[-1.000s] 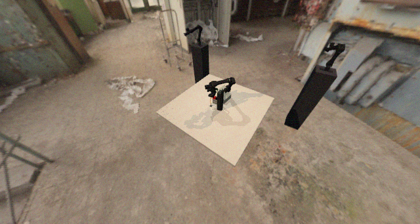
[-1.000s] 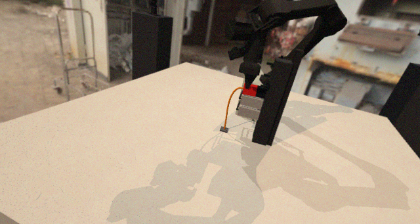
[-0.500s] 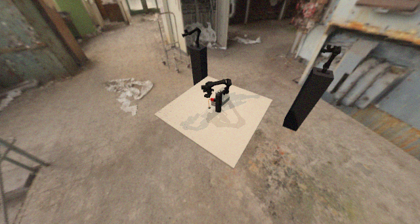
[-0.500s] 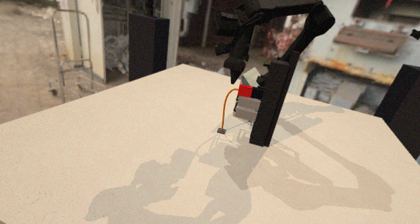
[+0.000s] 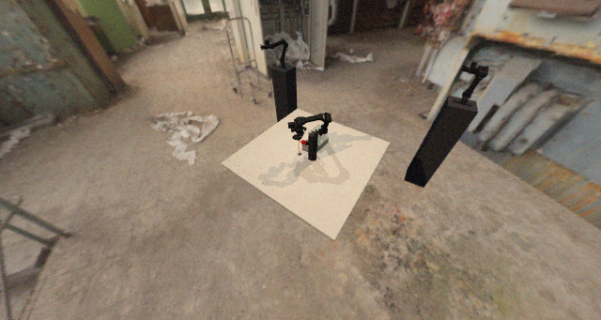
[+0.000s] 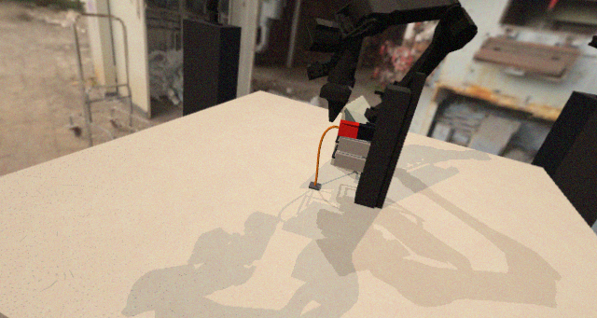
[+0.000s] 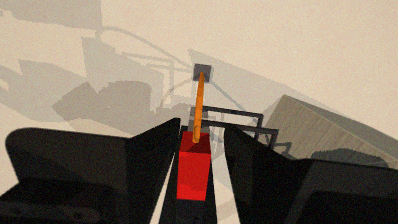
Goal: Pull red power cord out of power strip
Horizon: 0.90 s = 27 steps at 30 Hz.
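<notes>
The red plug [image 5: 304,142] [image 6: 349,129] [image 7: 194,175] stands out sideways above the grey blocks, its black end towards a black upright bar [image 5: 313,146] [image 6: 391,145] that looks like the power strip. Whether the plug is seated is hidden. The orange cord [image 6: 318,155] [image 7: 199,107] curves down from it to a small dark block [image 6: 314,186] [image 7: 202,70] on the table. My gripper [image 5: 297,136] [image 6: 333,115] [image 7: 202,126] is partly open. In the wrist view its fingers stand either side of the plug, with gaps, and hold nothing.
A grey box [image 6: 351,161] [image 7: 325,127] stands close beside the plug, under the arm. Thin black frames [image 7: 235,112] stick out beside the cord in the wrist view. Two black pedestals [image 5: 285,92] [image 5: 441,142] with other arms stand beyond the pale table top [image 5: 338,212].
</notes>
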Tool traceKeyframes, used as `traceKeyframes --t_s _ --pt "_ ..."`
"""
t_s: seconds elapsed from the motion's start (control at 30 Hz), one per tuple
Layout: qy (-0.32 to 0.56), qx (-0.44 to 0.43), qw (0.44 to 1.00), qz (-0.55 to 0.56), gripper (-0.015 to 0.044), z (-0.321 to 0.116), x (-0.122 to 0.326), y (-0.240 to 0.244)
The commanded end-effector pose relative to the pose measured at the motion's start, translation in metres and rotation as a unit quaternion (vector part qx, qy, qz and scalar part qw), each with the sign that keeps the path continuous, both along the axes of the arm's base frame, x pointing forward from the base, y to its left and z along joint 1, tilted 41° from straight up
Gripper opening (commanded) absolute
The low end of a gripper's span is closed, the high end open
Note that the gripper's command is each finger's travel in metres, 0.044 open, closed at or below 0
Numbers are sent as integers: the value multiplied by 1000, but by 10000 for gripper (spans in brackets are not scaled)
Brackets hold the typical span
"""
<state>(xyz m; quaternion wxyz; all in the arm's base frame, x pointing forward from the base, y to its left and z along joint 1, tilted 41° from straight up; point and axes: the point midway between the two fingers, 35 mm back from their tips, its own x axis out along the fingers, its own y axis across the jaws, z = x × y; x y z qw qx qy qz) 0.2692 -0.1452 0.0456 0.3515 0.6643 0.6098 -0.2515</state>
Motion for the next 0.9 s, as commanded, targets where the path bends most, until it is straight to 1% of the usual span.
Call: traceKeyframes --t_s 0.0,0.87 --pt "-2 0 1000 -2 160 4 -1 -4" --pt "-1 1 1000 -2 160 26 -5 23"
